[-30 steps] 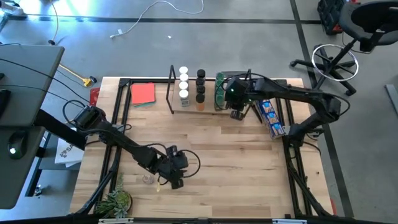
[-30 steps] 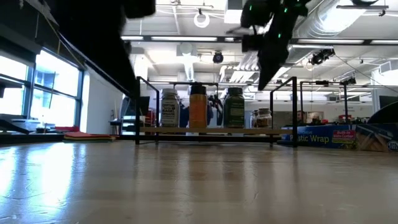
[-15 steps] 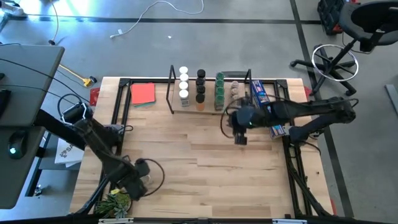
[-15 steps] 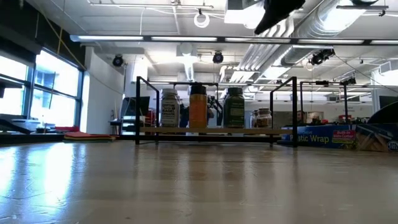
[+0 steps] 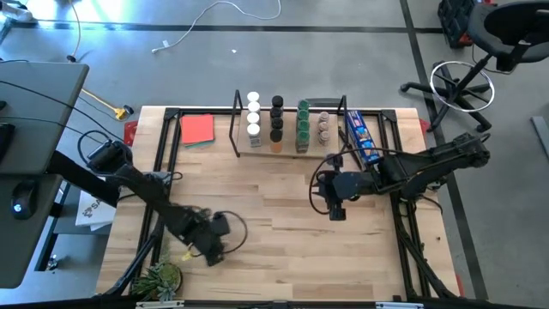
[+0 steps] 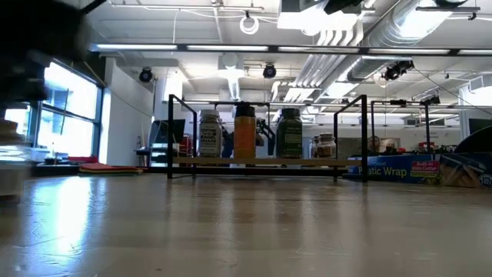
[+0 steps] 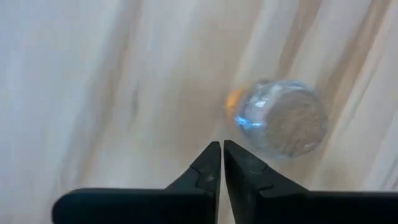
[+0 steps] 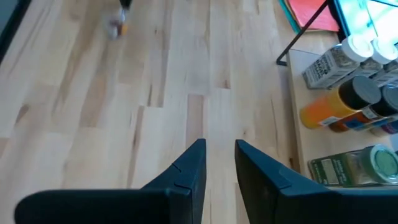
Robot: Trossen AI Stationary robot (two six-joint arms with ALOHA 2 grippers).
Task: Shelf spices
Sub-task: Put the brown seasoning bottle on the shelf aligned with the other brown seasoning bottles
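Wooden counter (image 5: 283,223) fills the middle of the overhead frame, grey floor around it. At upper centre the shelf (image 5: 287,148) holds rows of spices (image 5: 276,124), white, black, green and silvery lids. Half a second ago the left gripper (image 5: 214,249) was at the lower left corner; now it sits nearer centre, jaws pressed together and empty. Its wrist view shows one loose clear jar (image 7: 283,118) on the counter just beside the fingertips (image 7: 213,155), not held, so that grasp seems to have missed. The right gripper (image 5: 335,209) has drawn further back from the shelf, jaws slightly apart, holding nothing. Red card (image 5: 197,130) lies upper left, blue packet (image 5: 361,137) right of the shelf. Nothing blocks the path.
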